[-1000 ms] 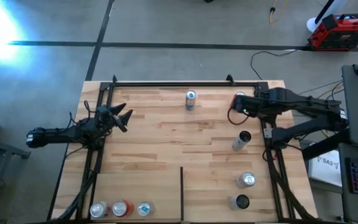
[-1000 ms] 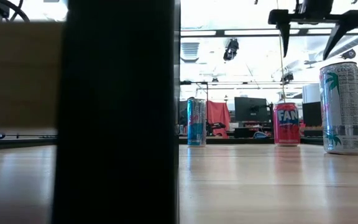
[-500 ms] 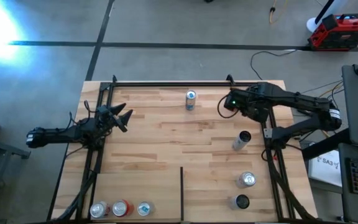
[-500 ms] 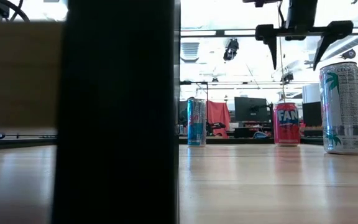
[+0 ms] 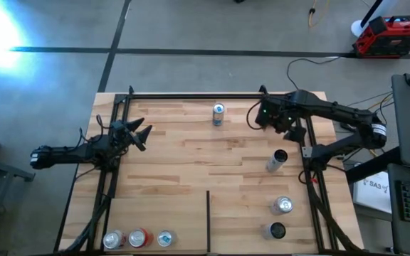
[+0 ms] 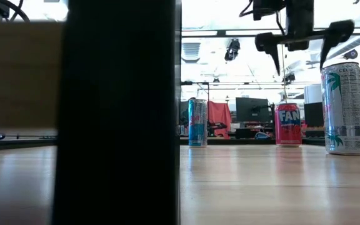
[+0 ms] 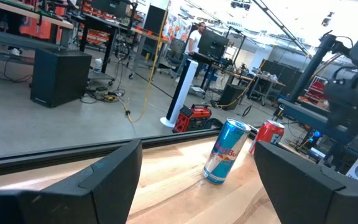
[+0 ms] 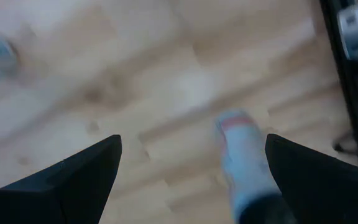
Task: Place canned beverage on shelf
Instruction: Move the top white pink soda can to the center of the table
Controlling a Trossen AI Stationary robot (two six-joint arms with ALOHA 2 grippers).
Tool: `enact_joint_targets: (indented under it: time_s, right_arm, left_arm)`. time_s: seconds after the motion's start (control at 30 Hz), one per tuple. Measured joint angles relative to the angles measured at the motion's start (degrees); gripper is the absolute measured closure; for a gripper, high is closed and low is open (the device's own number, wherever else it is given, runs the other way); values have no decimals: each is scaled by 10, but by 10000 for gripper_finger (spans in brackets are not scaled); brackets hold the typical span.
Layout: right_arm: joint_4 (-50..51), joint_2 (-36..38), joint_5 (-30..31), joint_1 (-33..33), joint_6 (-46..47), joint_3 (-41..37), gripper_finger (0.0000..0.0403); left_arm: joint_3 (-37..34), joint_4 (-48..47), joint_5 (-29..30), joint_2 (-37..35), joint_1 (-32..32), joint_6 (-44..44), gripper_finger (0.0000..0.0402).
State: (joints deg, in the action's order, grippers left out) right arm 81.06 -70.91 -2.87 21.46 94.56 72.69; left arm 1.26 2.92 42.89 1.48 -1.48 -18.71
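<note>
The shelf [image 5: 191, 167] is the wooden board inside black rails. On it, near the far edge, stand a blue can [image 5: 218, 114] and, to its right, a red can [image 6: 287, 124]. My right gripper [image 6: 300, 51] hangs open between the red can and the tall white can, fingers pointing down and well clear of the red can's top; in the high view the gripper [image 5: 260, 116] hides that can. The right wrist view shows a blurred can [image 8: 241, 158] below, nearer one finger. My left gripper [image 5: 138, 133] waits open and level at the left rail, facing the blue can [image 7: 225, 151].
A tall white can [image 6: 344, 108] stands right of centre [image 5: 277, 160], with two more cans [image 5: 282, 205] [image 5: 276, 230] near the right front. Three cans [image 5: 139, 237] stand at the near left, beside a thin black divider strip [image 5: 208, 220]. Black rails [image 5: 191, 94] frame the board.
My right gripper has swung toward the table's left and sunk a little, tipping to point more steeply down. It now hangs over bare board, short of the tall white can, and stays open. No can has moved.
</note>
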Motion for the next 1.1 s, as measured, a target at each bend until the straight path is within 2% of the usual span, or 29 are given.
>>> enact_joint_targets:
  time_s: [0.1, 0.33, 0.77, 1.1]
  right_arm:
    - [22, 9, -35, -4, -12, 2, 21]
    - [70, 26, -75, -42, -8, 8, 21]
    - [90, 30, -83, -137, 6, -19, 21]
    - [49, 31, -87, -201, 14, -56, 21]
  left_arm:
    - [0, 0, 0, 0, 0, 0, 107]
    - [0, 0, 0, 0, 0, 0, 107]
    - [0, 0, 0, 0, 0, 0, 107]
    - [0, 0, 0, 0, 0, 0, 107]
